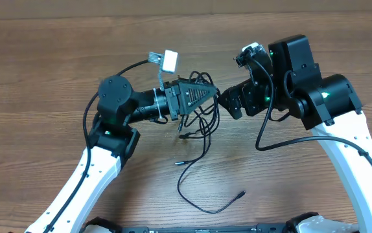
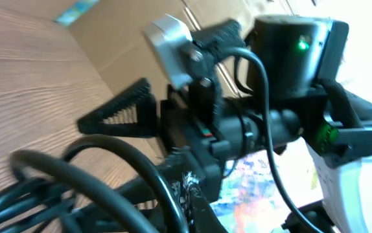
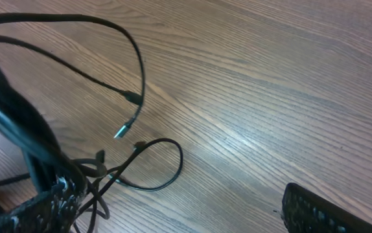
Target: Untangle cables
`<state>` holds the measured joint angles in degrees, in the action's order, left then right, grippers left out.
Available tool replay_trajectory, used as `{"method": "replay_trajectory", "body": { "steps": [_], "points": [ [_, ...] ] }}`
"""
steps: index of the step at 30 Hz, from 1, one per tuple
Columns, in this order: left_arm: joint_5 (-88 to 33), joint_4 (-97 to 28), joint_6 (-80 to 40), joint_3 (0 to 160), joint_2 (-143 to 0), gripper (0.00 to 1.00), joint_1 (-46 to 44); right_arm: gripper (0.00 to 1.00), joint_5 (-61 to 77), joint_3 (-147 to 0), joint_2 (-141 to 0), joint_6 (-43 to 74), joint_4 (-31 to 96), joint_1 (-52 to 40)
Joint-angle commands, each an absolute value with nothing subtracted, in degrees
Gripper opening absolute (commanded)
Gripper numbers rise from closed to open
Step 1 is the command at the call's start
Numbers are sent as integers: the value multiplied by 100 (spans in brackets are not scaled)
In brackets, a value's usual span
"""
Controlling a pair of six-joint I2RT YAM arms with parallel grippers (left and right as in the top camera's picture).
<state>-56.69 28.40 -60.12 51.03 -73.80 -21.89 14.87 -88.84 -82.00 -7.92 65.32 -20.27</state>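
at the middle of the table (image 1: pixel 173 39): both my grippers, nose to nose.
left gripper (image 1: pixel 213 95): pinched tight on the cables (image 1: pixel 203 120), the bunch right at my tips.
right gripper (image 1: pixel 229 105): jaws spread wide, nothing in them, just beside the bunch.
cables: knot sits at my left tips; one long strand trails toward my base, its plug end (image 1: pixel 240 193) dangling free above the wood.
right wrist view: a silvery-tipped plug (image 3: pixel 122 131) at the end of a curved strand.

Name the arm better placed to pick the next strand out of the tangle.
Right, probably. The right end effector stands open and empty right beside the cables, so it is free to grasp. The left end effector is shut and appears to be holding the bundle up, so it is occupied.
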Motion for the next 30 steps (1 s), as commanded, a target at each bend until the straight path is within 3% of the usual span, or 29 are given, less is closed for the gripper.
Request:
{"method": "replay_trajectory", "body": {
  "steps": [1,10,20,30],
  "points": [
    [-5583,2943,-6093,5159,-7376,4,-2392,98,1551,-8960,-8267,-746,6473,-2029],
    [-5509,3116,-6241,5159,-7376,4,-2469,98,2915,-8960,-8359,-735,6023,-2029],
    [-5876,4974,-7384,5159,-7376,4,-2469,98,2904,-8958,-8790,-550,5741,-2029],
    [-6329,5041,-7435,5159,-7376,4,-2121,96,3310,-8958,-8792,-447,5640,-1868]
  ]
}}
